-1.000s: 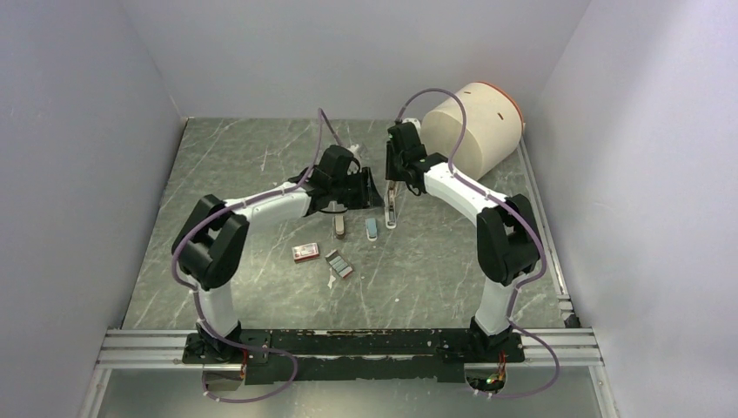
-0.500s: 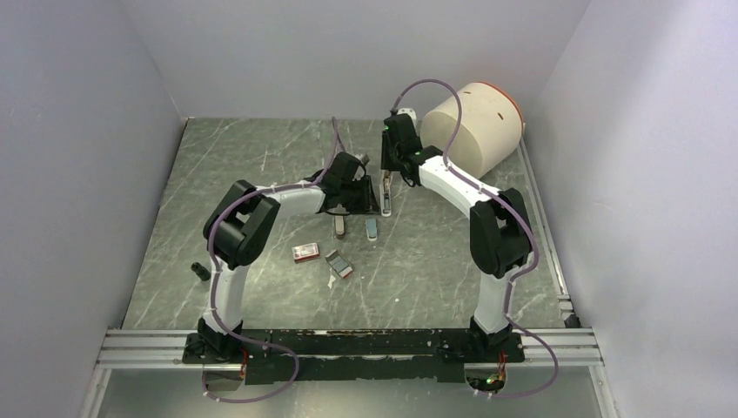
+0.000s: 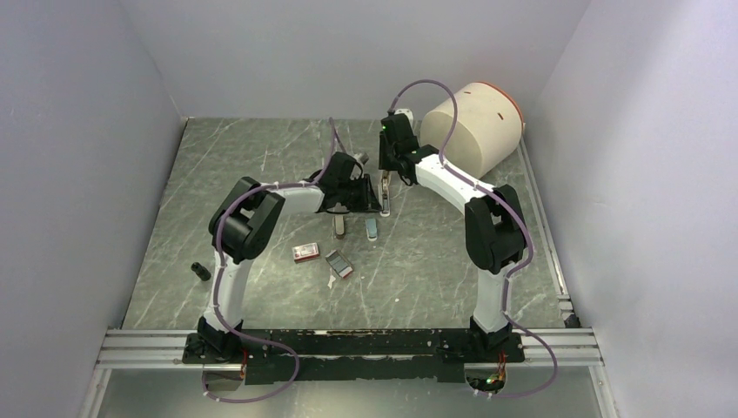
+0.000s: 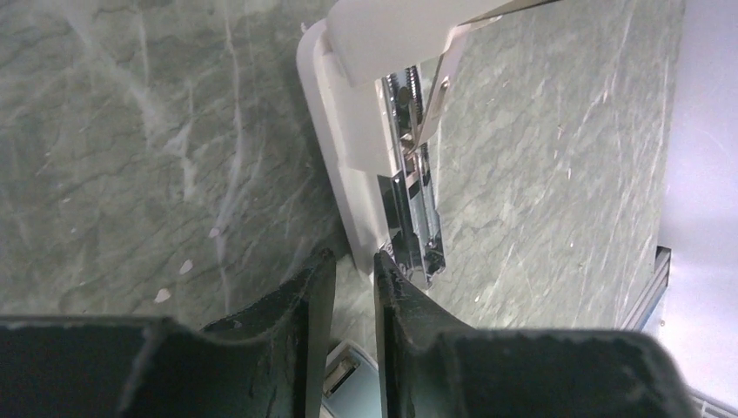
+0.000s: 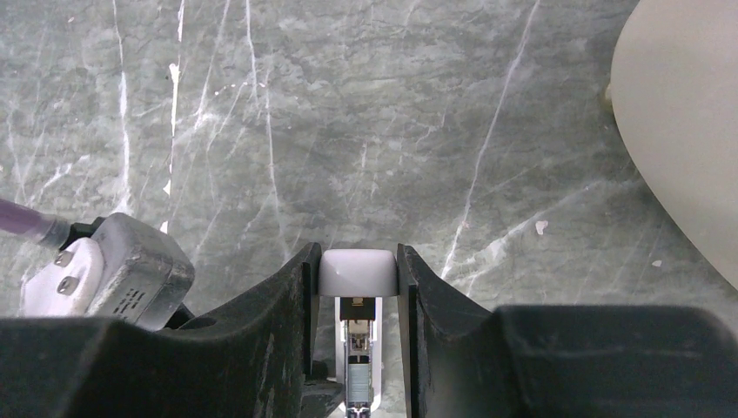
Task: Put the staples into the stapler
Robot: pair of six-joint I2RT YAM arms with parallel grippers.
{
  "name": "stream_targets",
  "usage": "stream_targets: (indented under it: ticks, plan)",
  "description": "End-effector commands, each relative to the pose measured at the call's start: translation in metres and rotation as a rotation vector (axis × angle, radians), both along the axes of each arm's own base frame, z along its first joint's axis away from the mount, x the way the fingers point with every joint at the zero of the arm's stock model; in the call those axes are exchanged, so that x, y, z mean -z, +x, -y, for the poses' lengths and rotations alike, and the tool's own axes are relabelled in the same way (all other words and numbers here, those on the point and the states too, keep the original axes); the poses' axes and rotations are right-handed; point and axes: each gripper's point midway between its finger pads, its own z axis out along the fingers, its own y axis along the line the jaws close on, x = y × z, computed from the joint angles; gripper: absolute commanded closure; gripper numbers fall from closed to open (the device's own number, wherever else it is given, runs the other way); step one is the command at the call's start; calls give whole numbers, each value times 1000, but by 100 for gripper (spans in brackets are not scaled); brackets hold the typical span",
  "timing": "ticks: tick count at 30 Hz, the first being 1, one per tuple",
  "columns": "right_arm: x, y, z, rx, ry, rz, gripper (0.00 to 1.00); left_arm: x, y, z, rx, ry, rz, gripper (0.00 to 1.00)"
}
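Staples [image 3: 339, 264] are being seen flat on the surface [image 3: 261, 174], on the near side of the left fingers [image 4: 387, 283] and well apart from them, not held. A little red box [image 3: 305, 252] is lying just beside them.

The block is being judged light, stiff and slick, with glued strips likely to snap apart if bent or squeezed hard. It is probably best pinched lightly across its long sides, near the middle, and kept level.

The left fingers are drawn nearly together with nothing between them, and one pad is set right against the near end of the opened stapler [image 4: 348, 131], whose bare metal channel is exposed. The left arm is folded at the elbow, with its forearm laid across toward the right.

Just beyond, the stapler's rounded end is being clamped between the right fingers [image 5: 296, 305]. The right arm is stretched far out, wrist tipped downward. Farther back, to the right of those fingers, a large beige drum [image 3: 474, 126] is lying.
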Motion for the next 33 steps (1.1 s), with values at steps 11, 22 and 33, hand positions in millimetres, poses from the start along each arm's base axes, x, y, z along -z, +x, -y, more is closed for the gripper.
stream_targets:
  ticks: [11, 22, 33]
  plan:
    - [1, -10, -15, -38, 28, -5, 76, 37, -4, -5, -5, 70, -81, 90]
    - [21, -55, -10, 11, -5, -116, 78, 63, -11, -20, -43, 142, -142, 91]
    - [30, -82, -15, -6, 11, -151, 78, 70, -12, -26, -71, 141, -161, 91]
